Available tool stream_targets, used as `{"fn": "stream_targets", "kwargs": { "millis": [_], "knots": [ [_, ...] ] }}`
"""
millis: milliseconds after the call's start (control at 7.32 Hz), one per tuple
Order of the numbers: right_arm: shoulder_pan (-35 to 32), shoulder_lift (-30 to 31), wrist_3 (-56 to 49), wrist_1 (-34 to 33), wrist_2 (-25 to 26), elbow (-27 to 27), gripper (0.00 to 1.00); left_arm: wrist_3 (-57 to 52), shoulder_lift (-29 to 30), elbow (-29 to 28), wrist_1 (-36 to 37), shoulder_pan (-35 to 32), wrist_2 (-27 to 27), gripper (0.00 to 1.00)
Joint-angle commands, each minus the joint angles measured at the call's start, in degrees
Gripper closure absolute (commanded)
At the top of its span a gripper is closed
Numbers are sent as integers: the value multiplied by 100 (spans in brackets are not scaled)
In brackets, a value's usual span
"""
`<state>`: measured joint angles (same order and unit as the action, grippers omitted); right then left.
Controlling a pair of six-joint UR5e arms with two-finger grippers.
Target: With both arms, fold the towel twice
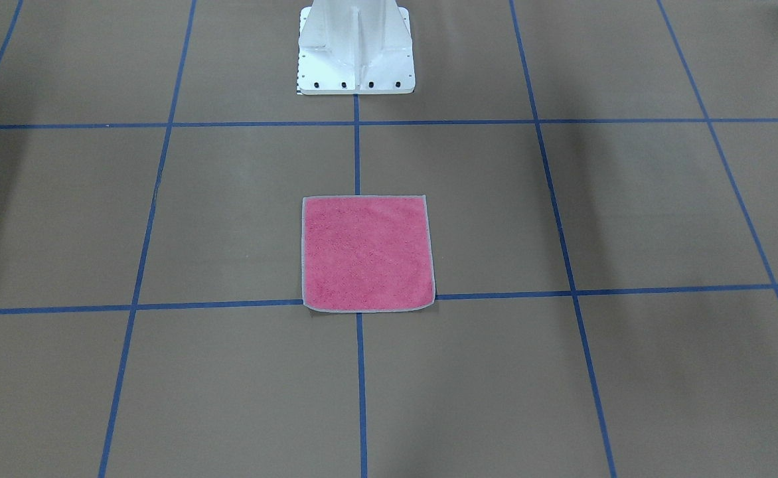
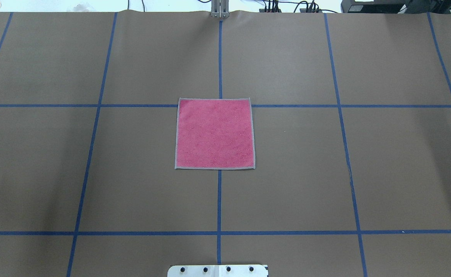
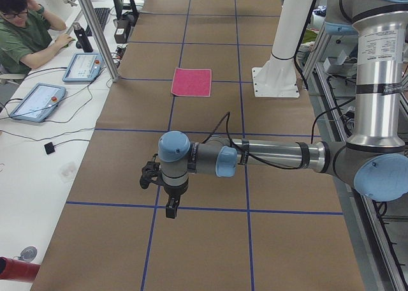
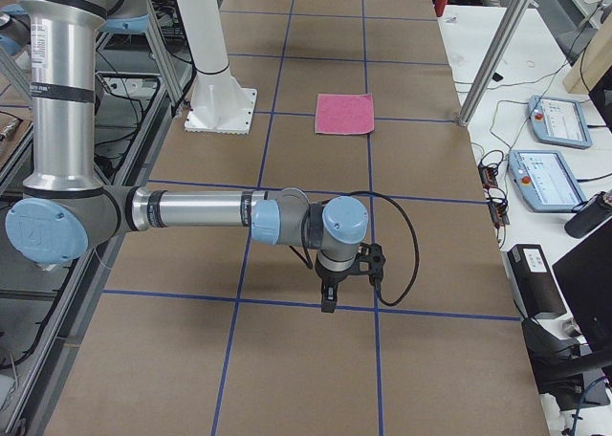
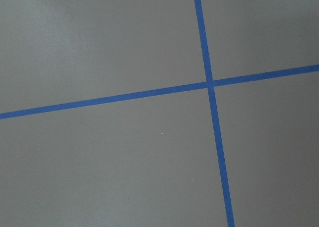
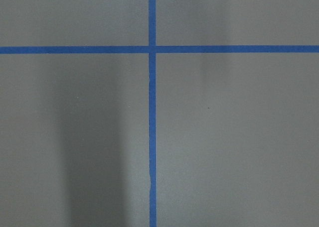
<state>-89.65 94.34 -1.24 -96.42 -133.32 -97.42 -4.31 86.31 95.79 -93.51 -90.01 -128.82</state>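
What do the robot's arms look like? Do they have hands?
Both are shiny silver tubes joined by grey round joints with light-blue caps. The left arm and the right arm each carry black rings, tiny dark lettering up high and a looping black cable. No hands: each ends in a small black two-finger pincher, the left gripper and the right gripper.

Bright even light, soft shadows — sharp focus, no glare

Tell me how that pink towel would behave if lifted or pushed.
The pink towel lies flat and thin, so lifted it will probably droop limply and feel light. Its terry nap likely grips the brown paper cover, so a push may bunch it.
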Motion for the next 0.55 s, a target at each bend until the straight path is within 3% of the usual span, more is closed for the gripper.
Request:
{"fn": "stream_targets", "kwargs": {
  "millis": [0, 410],
  "knots": [
    [0, -3, 1, 0, -36, 4, 0, 0, -18, -7, 0, 10, -11, 0],
    [0, -12, 1, 0, -54, 30, 0, 0, -18, 28, -52, 10, -151, 0]
  ]
}}
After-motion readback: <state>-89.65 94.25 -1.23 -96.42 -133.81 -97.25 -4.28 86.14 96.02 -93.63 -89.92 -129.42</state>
